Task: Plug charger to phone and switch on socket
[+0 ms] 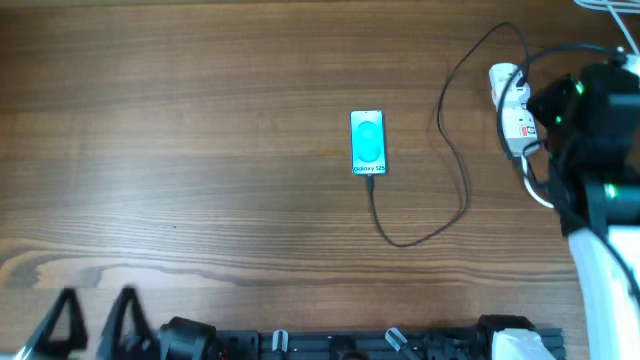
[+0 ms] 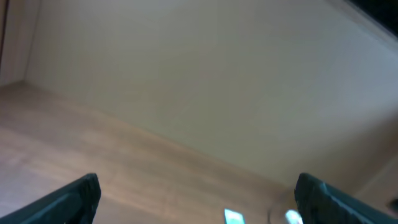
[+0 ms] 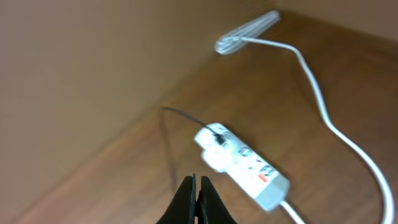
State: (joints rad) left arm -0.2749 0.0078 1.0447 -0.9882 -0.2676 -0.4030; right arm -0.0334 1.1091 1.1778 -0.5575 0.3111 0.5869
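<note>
Hovering with its two fingers pressed together and holding nothing, the right end effector (image 3: 198, 186) hangs above the worktop (image 1: 200, 150). The socket (image 3: 242, 165) lies just ahead of its tips and slightly to the right. A black plug (image 3: 219, 134) sits in the socket's far end, and a thick white cord (image 3: 325, 115) curves away beyond. From the plug, the charger (image 1: 403, 244) loops well away to the phone (image 1: 367, 142), where its tip appears seated in the bottom edge. So plugging looks done and switching on looks done too, with the arm drawing back. Next, the closed tips should move back away from the socket and open. The left end effector (image 2: 198, 183) sits far off, spread wide and empty.
</note>
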